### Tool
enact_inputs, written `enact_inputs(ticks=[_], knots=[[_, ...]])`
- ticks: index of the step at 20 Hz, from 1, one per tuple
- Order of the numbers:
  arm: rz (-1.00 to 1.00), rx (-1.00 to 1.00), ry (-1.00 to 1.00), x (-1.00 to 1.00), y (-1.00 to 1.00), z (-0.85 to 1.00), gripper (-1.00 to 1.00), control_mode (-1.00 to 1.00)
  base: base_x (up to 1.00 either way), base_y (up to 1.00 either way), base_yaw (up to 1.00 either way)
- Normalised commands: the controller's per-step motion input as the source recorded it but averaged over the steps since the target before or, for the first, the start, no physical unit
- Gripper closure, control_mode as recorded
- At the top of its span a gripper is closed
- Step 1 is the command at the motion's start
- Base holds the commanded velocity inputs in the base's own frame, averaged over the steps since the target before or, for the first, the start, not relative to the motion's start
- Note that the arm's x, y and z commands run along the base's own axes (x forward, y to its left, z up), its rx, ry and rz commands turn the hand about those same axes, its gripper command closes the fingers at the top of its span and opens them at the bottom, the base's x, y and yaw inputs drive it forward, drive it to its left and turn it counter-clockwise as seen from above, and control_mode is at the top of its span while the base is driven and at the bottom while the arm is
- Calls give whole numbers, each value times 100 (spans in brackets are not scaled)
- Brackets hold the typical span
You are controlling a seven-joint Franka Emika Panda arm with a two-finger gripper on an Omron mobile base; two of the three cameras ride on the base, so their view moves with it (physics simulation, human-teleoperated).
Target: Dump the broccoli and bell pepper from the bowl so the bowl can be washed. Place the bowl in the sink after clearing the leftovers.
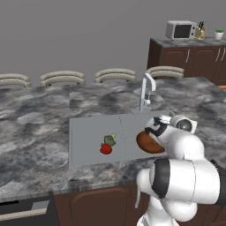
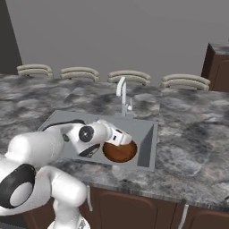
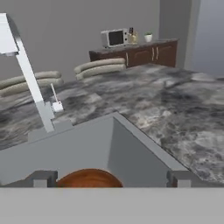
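The reddish-brown bowl [image 1: 150, 142] [image 2: 120, 153] lies in the right end of the grey sink [image 1: 88, 132] [image 2: 145, 134], close to its right wall. The green broccoli [image 1: 110, 140] and the red bell pepper [image 1: 105, 149] lie side by side on the sink floor, left of the bowl and outside it. My gripper [image 1: 151, 131] [image 2: 127, 142] [image 3: 110, 179] hovers just above the bowl's rim with its jaws wide open. In the hand view the bowl [image 3: 89, 178] shows between the two fingertips without touching either one.
The curved silver faucet [image 1: 147, 90] [image 2: 122, 96] [image 3: 26, 70] stands behind the sink. Dark marble counter [image 1: 35, 123] surrounds the basin. Several stool backs [image 1: 114, 75] line the far edge. A microwave [image 1: 180, 30] sits on a back cabinet.
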Motion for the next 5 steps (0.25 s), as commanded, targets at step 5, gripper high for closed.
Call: enact_inputs(ticks=[5], knots=[[-2,-4,0,-40,2,100,-100,-100,0,0,0]])
